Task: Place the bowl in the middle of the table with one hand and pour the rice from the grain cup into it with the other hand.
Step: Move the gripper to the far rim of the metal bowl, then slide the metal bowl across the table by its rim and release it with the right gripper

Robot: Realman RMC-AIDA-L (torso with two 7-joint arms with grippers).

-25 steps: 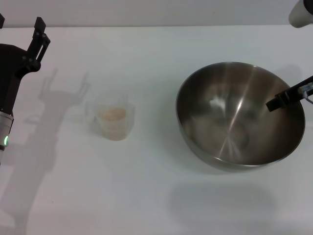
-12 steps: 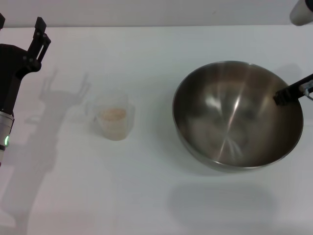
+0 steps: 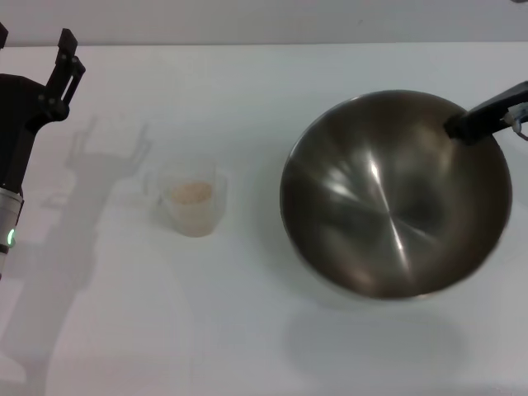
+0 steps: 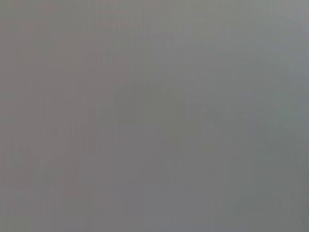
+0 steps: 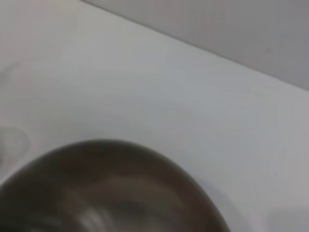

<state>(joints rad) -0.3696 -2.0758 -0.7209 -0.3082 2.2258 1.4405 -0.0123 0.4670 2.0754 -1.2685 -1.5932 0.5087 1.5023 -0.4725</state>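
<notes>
Our right gripper point(image 3: 459, 128) clamped on the rim of the bowl point(image 3: 388, 206); our left gripper point(image 3: 66, 62) parked, fingers apart.

Count of items on the plain white, smooth bench point(image 3: 247, 330): one bench surface in view.

Large round stainless-steel mixing bowl point(image 3: 388, 198): one; the same bowl appears again in the right wrist view point(image 5: 106, 193).

Small clear plastic measuring cup with side handle point(image 3: 191, 202): one.

Heap of pale beige rice grains point(image 3: 192, 192): one, inside the cup.

Black two-fingered robot grippers: two, the left gripper point(image 3: 68, 58) and the right gripper point(image 3: 466, 124).
</notes>
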